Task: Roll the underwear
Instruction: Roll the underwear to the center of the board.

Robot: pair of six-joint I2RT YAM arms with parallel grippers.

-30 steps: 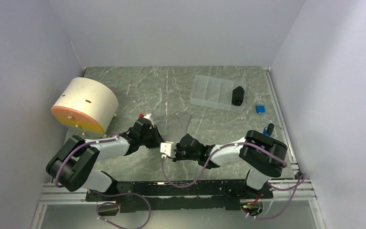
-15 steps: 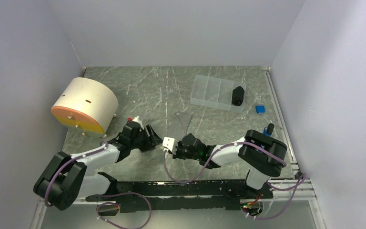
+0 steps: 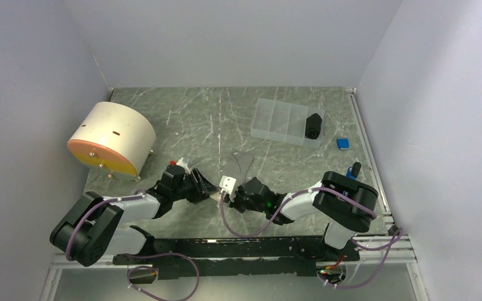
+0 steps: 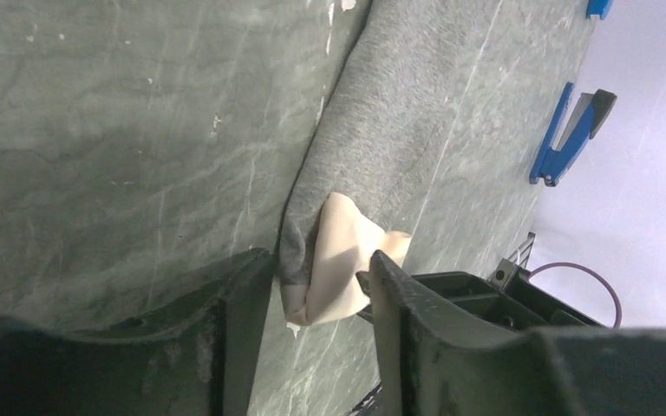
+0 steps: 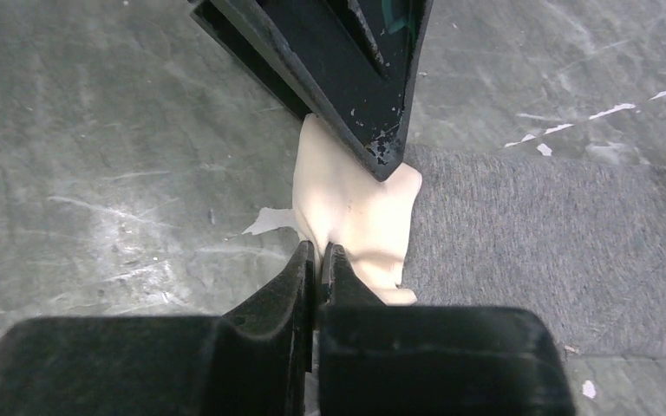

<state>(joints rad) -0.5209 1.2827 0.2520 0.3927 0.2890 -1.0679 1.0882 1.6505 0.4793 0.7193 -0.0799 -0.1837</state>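
Note:
The underwear is grey cloth point(image 4: 399, 113) with a cream lining patch point(image 4: 342, 251), lying flat on the grey marbled table; from above its grey blends with the table and mainly the cream corner point(image 3: 227, 184) shows. My right gripper point(image 5: 319, 251) is shut on the edge of that cream patch point(image 5: 355, 199), with the grey cloth point(image 5: 555, 234) spreading to its right. My left gripper point(image 4: 316, 277) is open, its jaws standing either side of the folded cream corner without pinching it. In the top view the left gripper point(image 3: 204, 187) and the right gripper point(image 3: 235, 191) face each other closely.
A cream cylinder with an orange face point(image 3: 110, 138) stands at the left. A clear compartment box point(image 3: 279, 120) holding a black item point(image 3: 313, 125) sits at the back right, with a small blue piece point(image 3: 342, 143) beside it. A blue clip point(image 4: 568, 130) lies near the right rail.
My left gripper has let go and opened. My right gripper has shut on the cream corner and carried it slightly nearer the bases.

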